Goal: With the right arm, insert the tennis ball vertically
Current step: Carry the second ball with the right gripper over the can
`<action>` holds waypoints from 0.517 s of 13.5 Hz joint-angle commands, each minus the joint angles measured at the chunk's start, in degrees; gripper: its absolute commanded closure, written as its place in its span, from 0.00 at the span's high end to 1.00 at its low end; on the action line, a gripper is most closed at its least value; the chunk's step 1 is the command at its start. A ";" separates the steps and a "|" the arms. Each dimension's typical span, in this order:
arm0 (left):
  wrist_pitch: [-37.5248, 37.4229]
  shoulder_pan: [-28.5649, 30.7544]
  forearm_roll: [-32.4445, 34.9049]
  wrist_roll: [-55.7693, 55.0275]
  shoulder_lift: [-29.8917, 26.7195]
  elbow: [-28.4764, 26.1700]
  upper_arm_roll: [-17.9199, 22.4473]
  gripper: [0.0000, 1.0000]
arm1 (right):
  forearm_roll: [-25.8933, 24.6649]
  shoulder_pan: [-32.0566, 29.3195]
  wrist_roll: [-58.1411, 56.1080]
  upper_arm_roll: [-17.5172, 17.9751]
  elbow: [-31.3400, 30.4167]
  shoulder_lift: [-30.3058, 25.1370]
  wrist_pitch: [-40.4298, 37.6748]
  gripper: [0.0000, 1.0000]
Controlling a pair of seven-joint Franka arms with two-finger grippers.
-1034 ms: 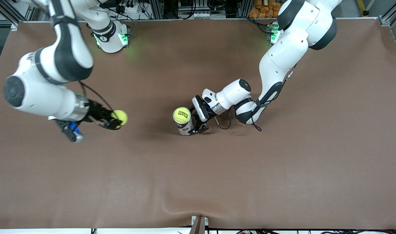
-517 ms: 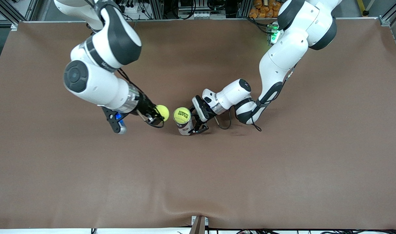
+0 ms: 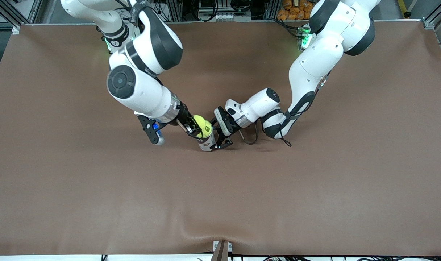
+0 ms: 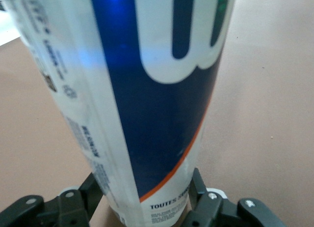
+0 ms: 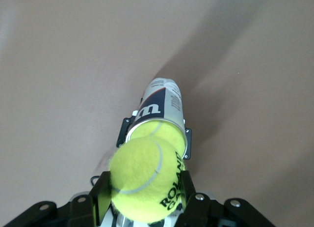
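Holding the tennis ball [image 5: 146,183] clamped between its fingers, the right gripper [image 3: 194,127] hangs over the mouth of the upright can [image 5: 161,109], where another ball [image 5: 164,133] already sits near the rim. The left gripper [image 3: 220,139] grips the can low down, steadying it on the table [image 3: 314,188]. The step in hand looks like alignment; next would be centring over the opening, lowering straight down, then letting go.

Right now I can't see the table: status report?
Right gripper shut on tennis ball, over can mouth. Left gripper shut on can. Ball already inside.
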 commanded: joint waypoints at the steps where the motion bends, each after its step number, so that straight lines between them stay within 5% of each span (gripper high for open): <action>1: 0.24 0.29 1.31 -0.21 -0.70 -0.07 0.01 0.74 | 0.20 2.49 0.97 -0.82 1.67 3.13 1.36 0.00; 5: 0.15 0.29 1.31 -0.21 -0.70 -0.07 0.01 0.74 | -0.33 3.03 0.88 -0.91 0.87 5.51 3.74 0.00; 6: 0.15 0.29 1.31 -0.21 -0.70 -0.07 0.01 0.74 | -0.68 2.68 0.88 -0.91 0.87 5.77 3.92 0.15; 7: 0.15 0.29 1.31 -0.21 -0.70 -0.07 0.01 0.74 | -0.68 2.42 0.79 -0.82 0.70 5.78 3.57 0.64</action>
